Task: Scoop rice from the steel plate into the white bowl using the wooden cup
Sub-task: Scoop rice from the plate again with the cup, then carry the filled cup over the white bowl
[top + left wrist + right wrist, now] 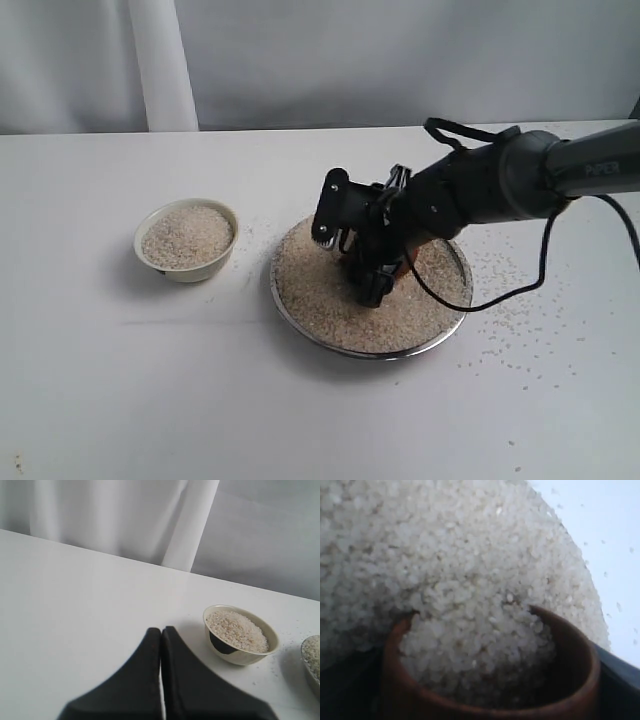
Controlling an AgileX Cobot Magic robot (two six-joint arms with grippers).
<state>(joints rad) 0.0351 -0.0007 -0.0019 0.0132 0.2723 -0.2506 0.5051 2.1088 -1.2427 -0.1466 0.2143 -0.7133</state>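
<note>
Steel plate [372, 355] sits near the middle of the white table [150, 400], its floor covered in rice [325, 300]. Right gripper [375, 288] is down in the plate. Its jaws stand wide and clamp the wooden cup [577, 680], with a dark finger [620, 685] on either side. The cup is tilted, mouth pressed into the heap, and grains fill it nearly to the rim. Stray grains [510, 290] lie on the table to the right of the plate. White bowl [190, 270] stands left of the plate, near but apart from it, heaped with rice. Left gripper [161, 635] hangs over bare table on the bowl's side, jaws pressed together, nothing held. Pale curtain [400, 50] hangs behind.
</note>
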